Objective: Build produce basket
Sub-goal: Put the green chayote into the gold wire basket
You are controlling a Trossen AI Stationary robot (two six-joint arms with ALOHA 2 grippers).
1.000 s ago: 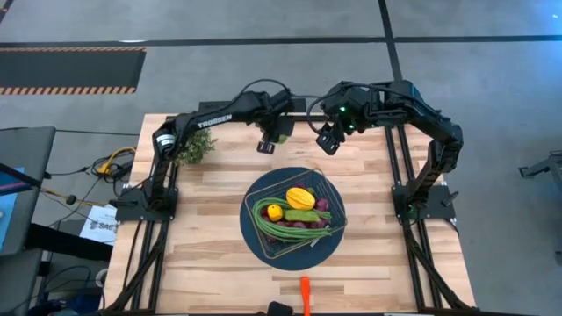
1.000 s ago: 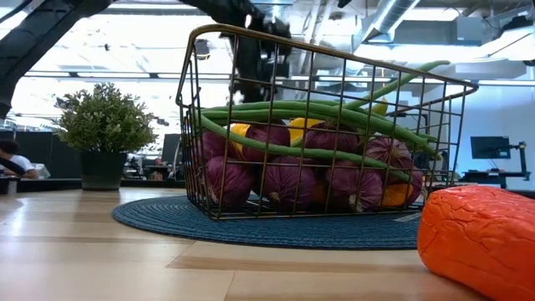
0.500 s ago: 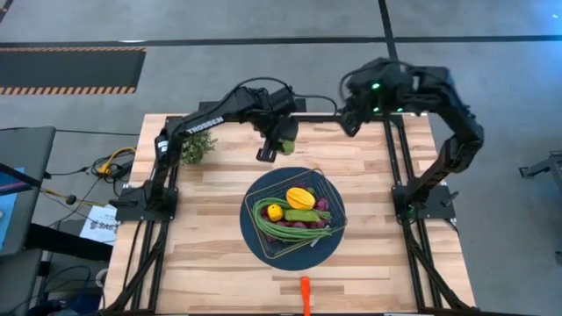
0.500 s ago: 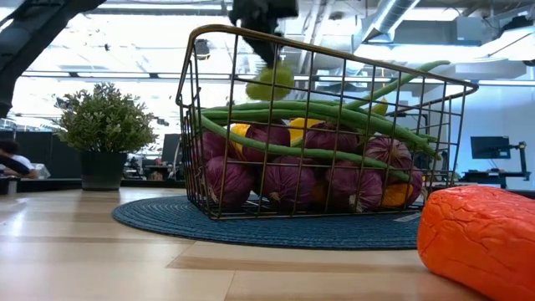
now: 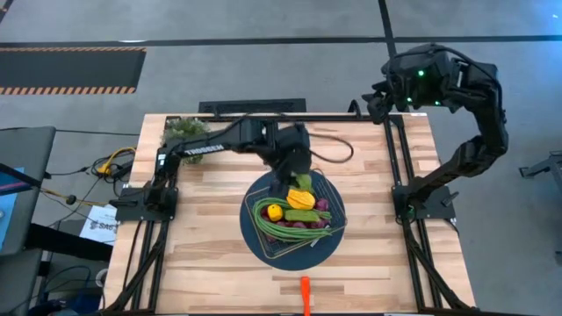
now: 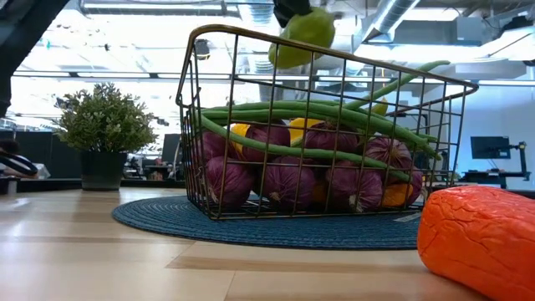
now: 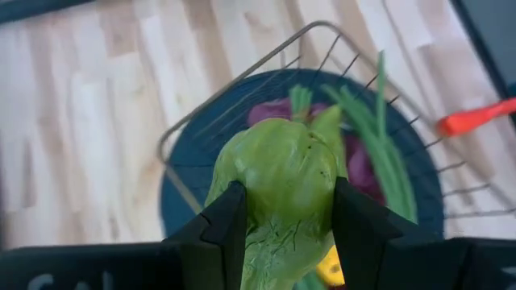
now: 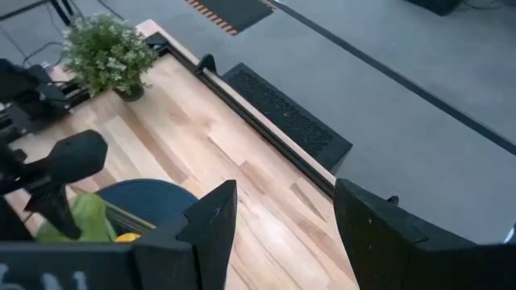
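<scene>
One green pepper (image 7: 282,173) sat clamped between my left gripper's (image 5: 297,174) fingers, hanging over the basket's (image 5: 332,195) rim near its 1 o'clock corner. Inside I counted two yellow pieces, a bundle of green beans (image 5: 272,224) and several red onions (image 6: 288,180). One orange carrot (image 5: 305,292) lay alone at the table's (image 5: 211,254) 6 o'clock edge. My right gripper (image 8: 278,234) hung spread and empty, off the table's 1 o'clock corner, leaving that side free.
</scene>
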